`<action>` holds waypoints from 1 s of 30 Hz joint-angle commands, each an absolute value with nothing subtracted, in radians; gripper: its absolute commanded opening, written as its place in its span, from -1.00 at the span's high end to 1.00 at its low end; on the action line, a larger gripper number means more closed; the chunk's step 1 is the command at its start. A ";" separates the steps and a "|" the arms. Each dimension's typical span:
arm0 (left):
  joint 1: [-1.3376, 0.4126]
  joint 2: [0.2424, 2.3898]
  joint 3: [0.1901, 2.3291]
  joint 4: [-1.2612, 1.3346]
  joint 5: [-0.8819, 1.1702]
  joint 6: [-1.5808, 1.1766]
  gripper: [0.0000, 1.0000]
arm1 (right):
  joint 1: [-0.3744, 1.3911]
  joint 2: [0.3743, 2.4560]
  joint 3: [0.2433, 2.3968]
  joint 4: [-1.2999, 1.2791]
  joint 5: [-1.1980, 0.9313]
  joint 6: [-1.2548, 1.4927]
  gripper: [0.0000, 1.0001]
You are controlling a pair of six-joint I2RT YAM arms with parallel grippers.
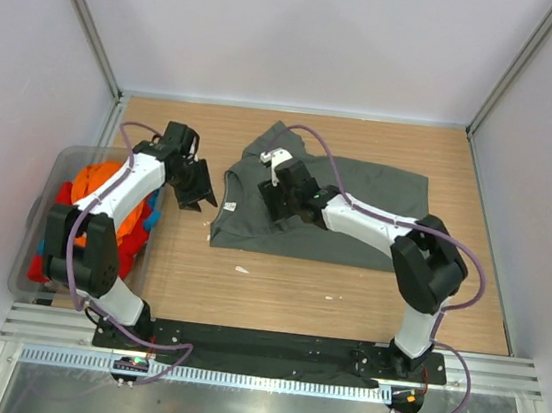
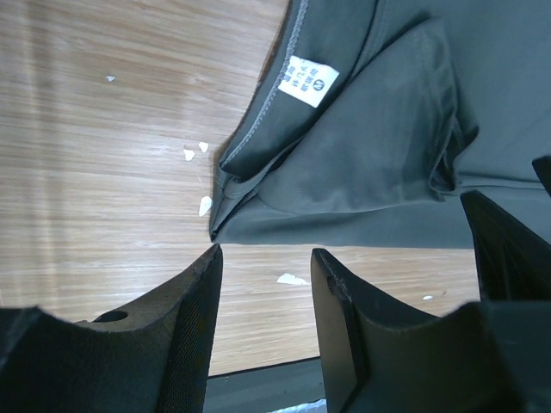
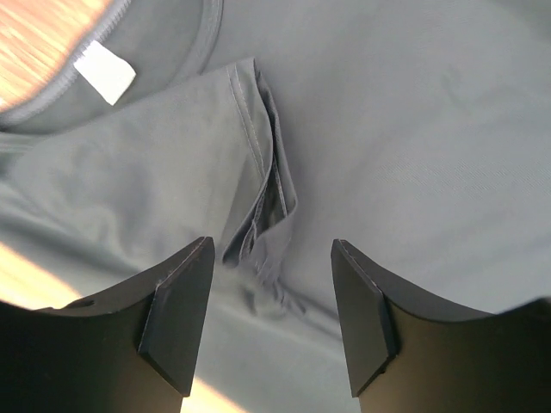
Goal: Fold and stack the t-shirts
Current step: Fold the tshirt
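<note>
A dark grey-green t-shirt (image 1: 341, 210) lies partly folded in the middle of the wooden table, its collar and white label (image 2: 307, 81) toward the left. My left gripper (image 1: 197, 195) hovers open just left of the shirt's edge, over bare wood (image 2: 263, 258), with nothing between its fingers. Over the left part of the shirt my right gripper (image 1: 275, 198) stands open. It straddles a bunched sleeve fold (image 3: 258, 215) without pinching it (image 3: 271, 258). Orange (image 1: 97, 185), red (image 1: 42, 264) and blue (image 1: 151, 219) t-shirts lie heaped in the bin.
A translucent grey plastic bin (image 1: 61, 155) stands at the left table edge, beside the left arm. Small white scraps (image 2: 205, 205) dot the wood near the shirt's collar. White walls enclose the table on three sides.
</note>
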State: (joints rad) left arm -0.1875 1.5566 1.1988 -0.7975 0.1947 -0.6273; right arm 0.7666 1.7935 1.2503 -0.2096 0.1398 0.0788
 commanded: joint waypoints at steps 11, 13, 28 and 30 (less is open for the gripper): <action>-0.186 1.657 1.184 -0.765 0.143 -0.600 0.06 | 0.788 1.937 1.352 -0.195 0.101 -0.069 -0.26; -0.186 1.660 1.184 -0.764 0.140 -0.601 0.07 | 0.790 1.939 1.341 -0.189 0.110 -0.077 -0.26; -0.186 1.663 1.190 -0.779 0.095 -0.595 0.06 | 0.790 1.931 1.310 -0.184 0.394 -0.066 0.09; -0.186 1.663 1.190 -0.779 0.087 -0.595 0.06 | 0.792 1.911 1.304 -0.189 0.393 -0.039 0.16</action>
State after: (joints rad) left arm -0.1875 1.6623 1.1866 -0.7891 0.1123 -0.6155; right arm 0.7845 1.9556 1.3109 -0.2138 0.3325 -0.0731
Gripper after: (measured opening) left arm 0.469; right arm 0.438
